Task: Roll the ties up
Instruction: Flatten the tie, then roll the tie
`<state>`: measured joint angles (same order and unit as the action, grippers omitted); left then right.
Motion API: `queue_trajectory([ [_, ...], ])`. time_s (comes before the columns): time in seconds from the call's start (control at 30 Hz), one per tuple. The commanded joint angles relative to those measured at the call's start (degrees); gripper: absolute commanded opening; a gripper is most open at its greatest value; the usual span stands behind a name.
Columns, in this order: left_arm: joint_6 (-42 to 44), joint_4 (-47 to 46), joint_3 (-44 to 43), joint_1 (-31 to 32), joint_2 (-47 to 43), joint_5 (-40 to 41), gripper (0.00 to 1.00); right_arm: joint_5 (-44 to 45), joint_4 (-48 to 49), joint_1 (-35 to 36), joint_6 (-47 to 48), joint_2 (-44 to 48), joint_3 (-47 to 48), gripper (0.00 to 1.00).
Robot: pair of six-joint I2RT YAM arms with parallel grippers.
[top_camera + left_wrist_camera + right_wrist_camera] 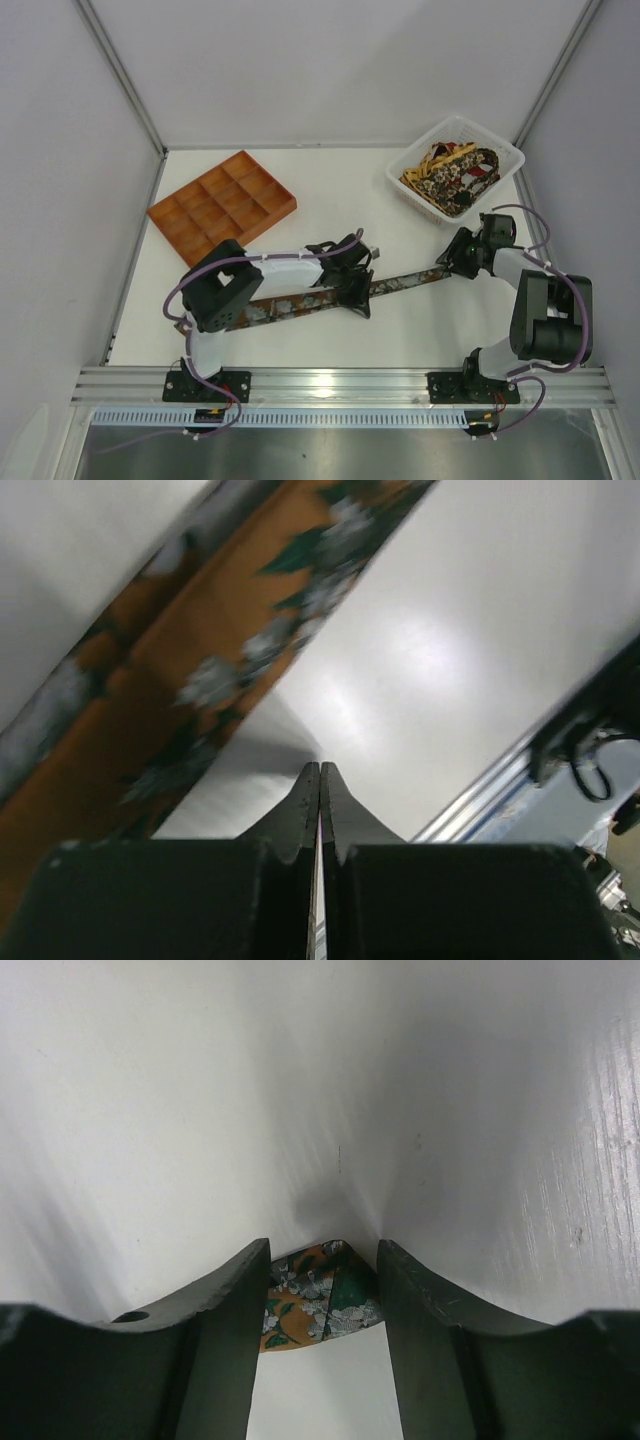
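Observation:
One tie, rust-orange with dark green and pale flowers, lies stretched slantwise across the white table between the two arms. My left gripper is down at its middle. In the left wrist view it is shut with nothing between the fingers, and its tips rest on the table just beside the tie. My right gripper is at the tie's narrow right end. There the jaws stand open on either side of the pointed end, which is humped up between the fingers. More ties lie piled in the basket.
A white basket stands at the back right, close behind the right arm. An orange compartment tray sits at the back left. An aluminium rail runs along the near edge, and white walls close in the sides and back.

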<state>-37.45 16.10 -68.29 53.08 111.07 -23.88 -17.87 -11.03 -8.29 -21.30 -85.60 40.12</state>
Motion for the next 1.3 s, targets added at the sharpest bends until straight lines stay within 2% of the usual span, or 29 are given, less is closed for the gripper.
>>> queue_trajectory([
  [0.0,1.15,2.88,3.16,-0.96,-3.66,5.41,0.00,0.64,-1.54,0.56,1.44,0.70,-1.36,0.52],
  [0.1,1.15,3.33,6.41,-2.71,-4.63,7.79,0.00,-0.15,-1.81,0.91,1.26,0.70,-1.53,0.48],
  [0.3,2.99,4.73,12.12,-6.84,-7.09,11.83,0.00,-4.27,-2.68,2.14,-1.90,1.75,-2.68,0.47],
  [0.57,7.65,9.47,14.59,-7.29,-11.66,18.87,0.00,-6.56,-5.40,5.48,-5.15,5.62,-4.70,0.47],
  [0.7,9.58,9.04,13.80,-6.50,-15.60,15.10,0.00,-4.82,-8.65,5.40,-4.45,10.35,-3.82,0.51],
  [0.8,10.03,5.80,11.70,-5.01,-17.55,5.89,0.03,-1.82,-10.77,5.04,-3.23,12.65,-2.59,0.63],
  [0.83,9.42,4.48,10.56,-4.66,-18.07,3.60,0.08,-1.47,-11.38,4.69,-2.79,12.57,-2.24,0.72],
  [0.9,6.89,-0.17,9.32,-3.69,-17.64,-2.91,0.18,-1.64,-12.00,3.82,-1.64,12.39,-1.45,0.76],
  [0.97,3.64,-4.29,6.52,-3.60,-14.84,-6.51,0.20,-3.04,-12.00,3.46,-1.03,12.13,-1.62,0.78],
  [1.03,2.13,-4.50,1.97,-3.60,-11.68,-6.36,0.17,-4.88,-10.60,2.94,-1.02,12.30,-2.23,0.78],
  [1.13,-1.82,-8.61,-1.49,-3.60,-5.70,-6.88,0.01,-7.44,-8.57,2.76,-0.85,12.13,-3.55,0.77],
  [1.27,-6.39,-13.45,-5.53,-3.25,1.07,-6.97,0.00,-8.06,-7.96,2.41,-0.32,10.90,-3.91,0.73],
])
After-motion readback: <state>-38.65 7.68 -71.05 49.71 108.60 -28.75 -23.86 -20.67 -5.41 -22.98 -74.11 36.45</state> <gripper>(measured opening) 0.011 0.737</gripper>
